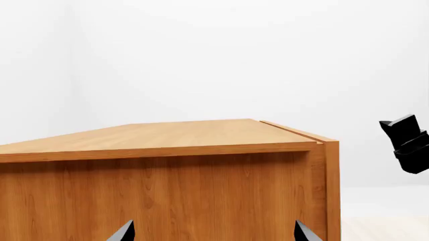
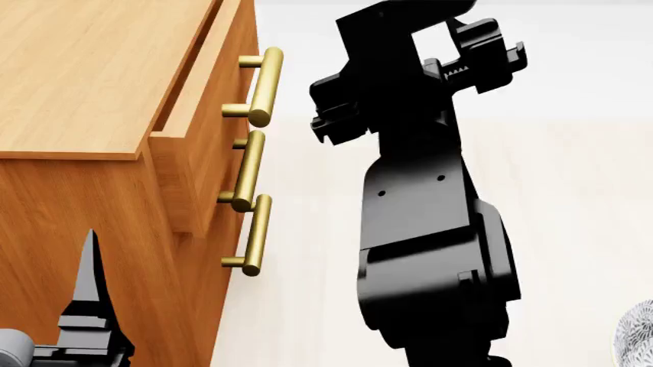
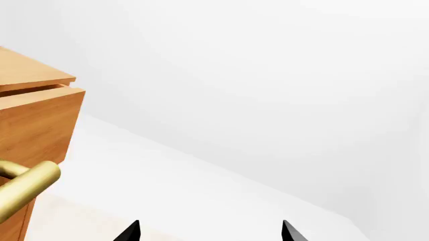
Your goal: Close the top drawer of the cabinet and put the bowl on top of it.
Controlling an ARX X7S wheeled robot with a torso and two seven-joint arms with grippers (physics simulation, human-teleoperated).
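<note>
The cabinet [image 2: 82, 84] is a boxy piece of warm-brown wood with visible grain and a flat top. In the head view it stands at my left side, and three brass bar handles run down its front. The top drawer [image 2: 199, 145] is not closed: its front sticks out a little beyond the cabinet's top edge, and a dark gap shows between the front and the top board. Its handle [image 2: 265, 84] is a brass cylinder on two short posts. The inside of the drawer is hidden from me, so I cannot tell if something is in it. The two lower handles [image 2: 250, 200] look the same and sit just below.

Of the bowl [image 2: 637, 336] I see only a small part at the lower right edge of the head view, on the pale floor, well apart from the cabinet. It is white with a dense grey-blue pattern.

My right pincer [image 3: 210, 231] hangs in front of the drawers, beside the top handle and not touching it. Its tips are spread and hold nothing. My left pincer [image 1: 213, 232] faces the cabinet's side wall, also spread and with nothing between the tips.
</note>
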